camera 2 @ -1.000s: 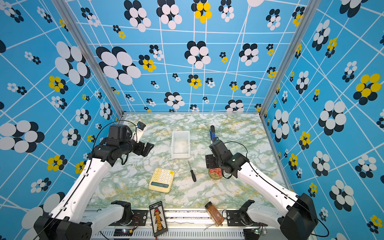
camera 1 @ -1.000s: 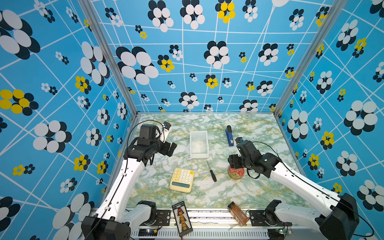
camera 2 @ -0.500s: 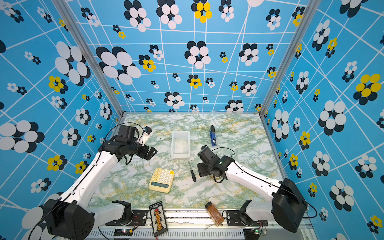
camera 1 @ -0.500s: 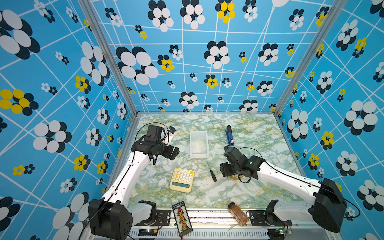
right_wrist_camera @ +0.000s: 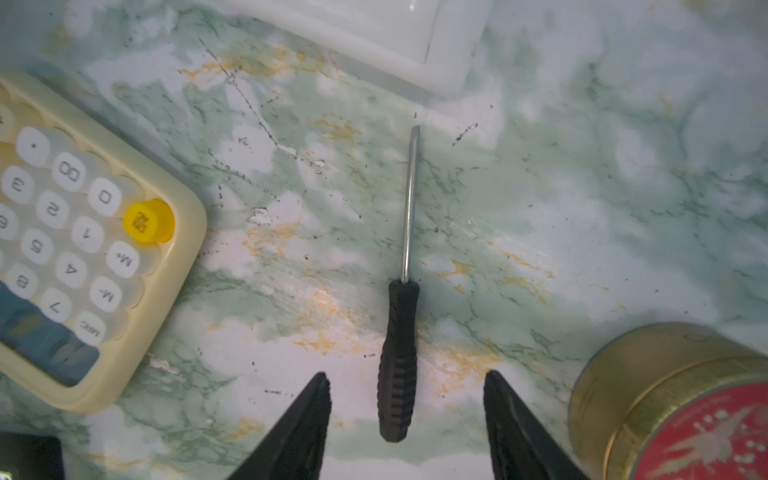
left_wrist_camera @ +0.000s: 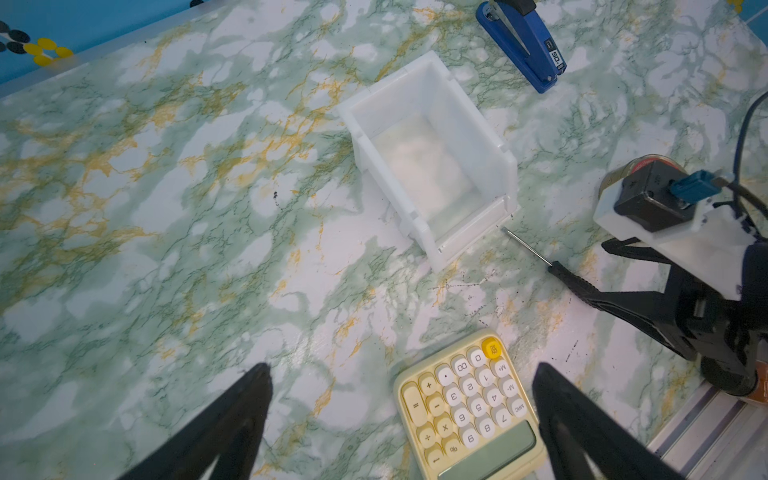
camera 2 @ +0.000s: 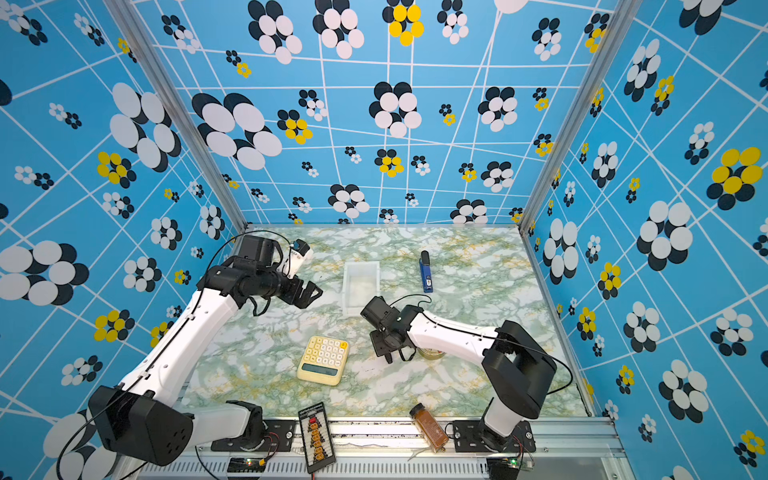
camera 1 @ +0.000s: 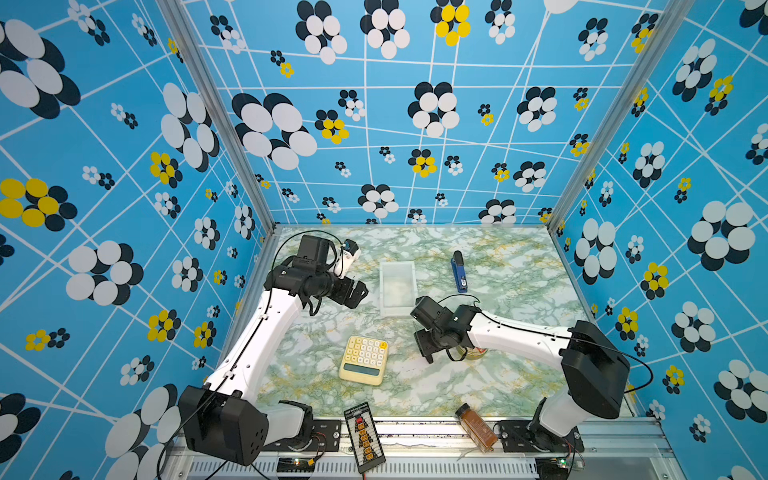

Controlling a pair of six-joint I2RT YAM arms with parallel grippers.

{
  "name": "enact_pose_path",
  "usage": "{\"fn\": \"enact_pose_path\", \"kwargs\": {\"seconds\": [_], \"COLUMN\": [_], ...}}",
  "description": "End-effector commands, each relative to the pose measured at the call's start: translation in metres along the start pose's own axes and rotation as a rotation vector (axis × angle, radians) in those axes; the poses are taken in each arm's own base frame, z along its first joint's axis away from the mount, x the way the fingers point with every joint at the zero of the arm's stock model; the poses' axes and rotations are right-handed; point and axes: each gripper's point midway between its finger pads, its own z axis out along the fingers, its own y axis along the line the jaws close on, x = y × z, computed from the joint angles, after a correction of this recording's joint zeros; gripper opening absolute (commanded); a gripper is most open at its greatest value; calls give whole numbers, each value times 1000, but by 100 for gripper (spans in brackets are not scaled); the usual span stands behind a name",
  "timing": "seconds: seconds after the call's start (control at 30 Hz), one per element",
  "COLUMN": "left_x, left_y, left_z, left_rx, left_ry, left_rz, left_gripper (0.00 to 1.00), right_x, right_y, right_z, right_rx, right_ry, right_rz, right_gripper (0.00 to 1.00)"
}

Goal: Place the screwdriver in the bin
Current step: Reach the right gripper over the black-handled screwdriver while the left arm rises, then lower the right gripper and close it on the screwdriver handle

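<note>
**Item: screwdriver [right_wrist_camera: 402, 299].** We record it lying flat on the table [camera 1: 415, 386]. The butt end of its handle lies between the fingers of the right gripper [right_wrist_camera: 405, 376]. That gripper is open, with a gap showing on each side of the handle, and it grips nothing. The shaft points away from the gripper toward the bin [left_wrist_camera: 374, 166], and the tip is just beside the bin's near corner, not inside it.

**Left gripper [left_wrist_camera: 401, 368].** We list it spread wide and empty, held over bare table well apart from the screwdriver.

**Surface and room.** The table has a green-and-white marble pattern with yellow veins. The surrounding walls [camera 1: 415, 124] are blue with white lines and flower shapes. A yellow calculator [camera 1: 364, 359] lies near one side of the screwdriver and a gold tin with a red lid [right_wrist_camera: 685, 407] near the other. A blue stapler [camera 1: 459, 272] lies to the right of the bin.

**Appearance.** We note a slim, ribbed black handle and a thin, straight, bright metal shaft.
</note>
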Motion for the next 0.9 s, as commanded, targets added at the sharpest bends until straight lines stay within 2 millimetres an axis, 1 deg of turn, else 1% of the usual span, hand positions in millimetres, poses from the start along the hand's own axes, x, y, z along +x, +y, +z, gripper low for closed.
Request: {"fn": "enact_pose_path", "kwargs": {"seconds": [0.0, 0.13, 0.23, 0.37, 0.47, 0.57, 0.8, 0.87], "left_x": [1, 1, 2, 0, 0, -1, -2, -2], "left_y": [-6, -7, -6, -7, -9, -10, -11, -11], "left_z": [-3, -2, 2, 2, 3, 3, 0, 0], "left_rx": [24, 32, 36, 45, 56, 64, 62, 61], "left_ry": [9, 8, 17, 12, 16, 18, 10, 9], "left_rz": [-14, -17, -23, -27, -25, -28, -24, -22], "left_gripper": [99, 99, 99, 99, 99, 99, 99, 99], "right_x": [7, 16, 20, 26, 29, 33, 38, 41], "right_y": [3, 0, 5, 5, 6, 5, 3, 2], "right_z": [3, 8, 12, 17, 22, 25, 29, 31], "right_rx": [12, 41, 24, 47, 58, 67, 77, 84], "right_ry": [35, 66, 74, 95, 109, 118, 140, 148], "right_rz": [7, 3, 6, -10, -20, -21, -25, -28], "right_gripper": [60, 55, 52, 51, 45, 45, 40, 35]}}
